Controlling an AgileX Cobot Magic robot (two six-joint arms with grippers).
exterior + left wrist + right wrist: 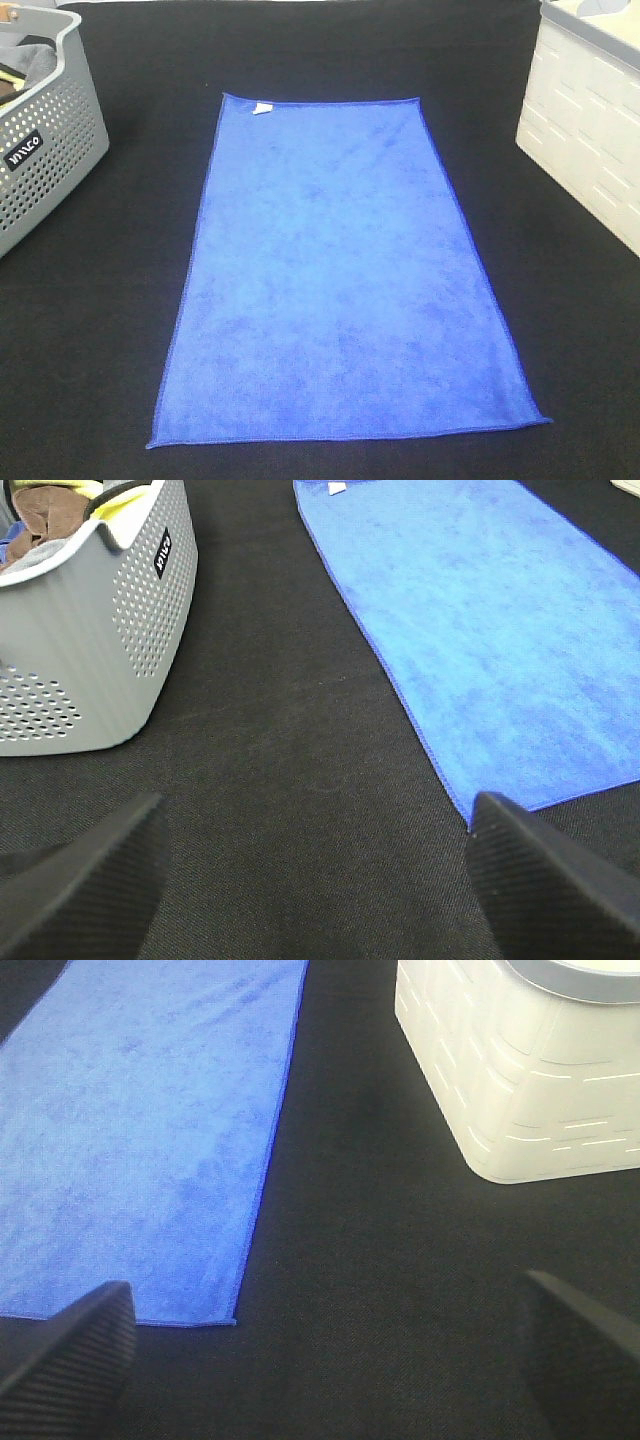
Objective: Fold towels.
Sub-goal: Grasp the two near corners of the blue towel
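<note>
Plainly, the blue towel [345,280] is seen spread flat and unfolded, one long rectangle of bright royal-blue pile bordered by darker stitched edges. A small white tag [262,108] is sewn at one far corner. Faint darker patches are shown in the nap, and the near corners are drawn out slightly into points. The towel is laid in the middle of the black table cover [100,350], between the grey perforated basket [50,170] on the left and the white crate [590,150] on the right, well apart from both.

The left gripper [315,830] is held spread wide well above the table; the towel's near left corner is seen just beside one finger [540,880], but there is no contact. The right gripper [325,1295] is likewise spread wide well above the table; in its view the near right corner is framed between its fingers. Nothing is pinched by either gripper.
</note>
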